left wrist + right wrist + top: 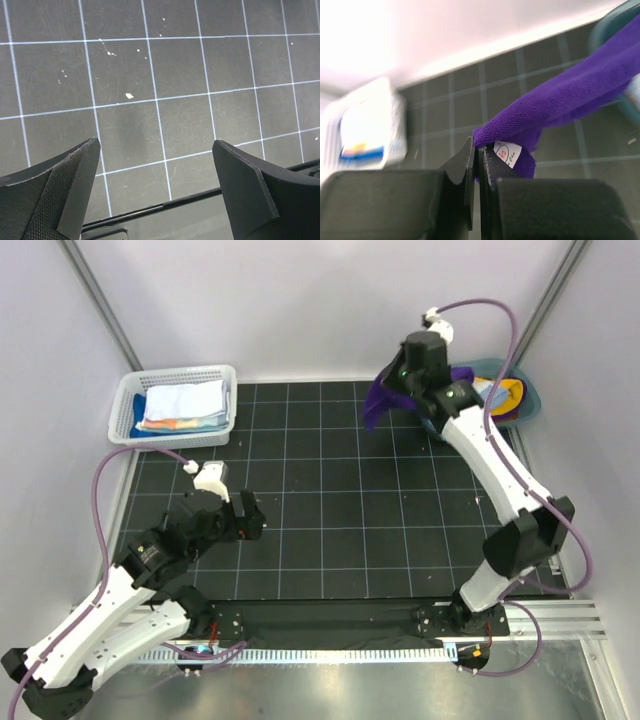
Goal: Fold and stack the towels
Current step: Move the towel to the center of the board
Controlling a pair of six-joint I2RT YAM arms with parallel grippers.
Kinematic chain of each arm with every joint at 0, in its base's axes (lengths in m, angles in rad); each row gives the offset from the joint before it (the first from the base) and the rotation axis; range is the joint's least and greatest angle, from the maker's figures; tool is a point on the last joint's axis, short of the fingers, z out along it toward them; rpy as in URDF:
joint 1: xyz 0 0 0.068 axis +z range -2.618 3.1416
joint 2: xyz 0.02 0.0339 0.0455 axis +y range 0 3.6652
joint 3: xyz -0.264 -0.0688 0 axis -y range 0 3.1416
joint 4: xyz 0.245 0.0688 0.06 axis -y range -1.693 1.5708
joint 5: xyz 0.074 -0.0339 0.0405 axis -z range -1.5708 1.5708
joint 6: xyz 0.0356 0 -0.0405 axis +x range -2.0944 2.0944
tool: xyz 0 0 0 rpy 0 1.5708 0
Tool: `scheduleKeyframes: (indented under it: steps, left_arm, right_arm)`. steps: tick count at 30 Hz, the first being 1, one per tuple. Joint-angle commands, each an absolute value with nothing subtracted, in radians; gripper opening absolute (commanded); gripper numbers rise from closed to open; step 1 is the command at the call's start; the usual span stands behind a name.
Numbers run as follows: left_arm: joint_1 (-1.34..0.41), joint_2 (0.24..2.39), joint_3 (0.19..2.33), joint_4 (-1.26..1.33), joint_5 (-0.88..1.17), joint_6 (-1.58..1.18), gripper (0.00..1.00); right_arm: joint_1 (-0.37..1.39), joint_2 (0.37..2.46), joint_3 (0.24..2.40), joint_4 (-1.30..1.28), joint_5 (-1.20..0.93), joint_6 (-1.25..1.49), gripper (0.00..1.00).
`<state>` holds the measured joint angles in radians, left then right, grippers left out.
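Here your right gripper (475,152) clamps one purple towel (570,100), its white tag (508,151) partly hidden but sharp. Your left gripper (156,150) hangs, jaws apart, over the mat (225,70).

A black mat (340,490) printed with a thin white grid covers the tabletop. In the left wrist view the mat (175,65) shows fine scratches and a few small white specks (129,95). A white mesh basket (125,405) sits at the far left corner of the mat, and it appears blurred in the right wrist view (400,130). A teal tub (530,395) sits at the far right corner, with only part of its rim (615,15) visible up close. Plain white walls (300,300) enclose the table, with a grey metal post (100,300) slanting up on the left and another (555,290) on the right. A silver metal surface (350,690) runs along the near edge.
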<state>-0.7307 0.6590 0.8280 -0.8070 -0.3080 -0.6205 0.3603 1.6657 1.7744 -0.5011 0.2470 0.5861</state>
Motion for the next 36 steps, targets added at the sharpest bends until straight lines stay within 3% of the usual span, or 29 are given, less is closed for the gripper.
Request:
scheduleKeyframes:
  steps: [1, 12, 16, 26, 32, 36]
  left_arm:
    - [-0.729, 0.650, 0.842, -0.821, -0.377, -0.641, 1.00]
    - [-0.729, 0.679, 0.836, -0.778, -0.425, -0.778, 0.99]
    - [-0.730, 0.751, 0.767, -0.686, -0.358, -0.808, 0.99]
    - [-0.745, 1.155, 0.663, -0.241, -0.138, -0.855, 0.87]
    - [-0.747, 1.466, 0.802, -0.092, -0.103, -0.787, 0.84]
    - [-0.747, 1.649, 0.896, -0.028, -0.028, -0.791, 0.78]
  right_arm:
    - [0.446, 1.522, 1.616, -0.401, 0.250, 0.612, 0.01]
    - [0.894, 1.237, 1.032, -0.227, 0.353, 0.788, 0.01]
    - [0.991, 1.154, 0.873, -0.284, 0.428, 0.865, 0.01]
    - [1.037, 0.750, 0.618, -0.589, 0.569, 1.098, 0.01]
    - [1.037, 0.706, 0.491, -0.634, 0.506, 1.210, 0.01]
    - [1.038, 0.683, 0.462, -0.650, 0.521, 1.224, 0.01]
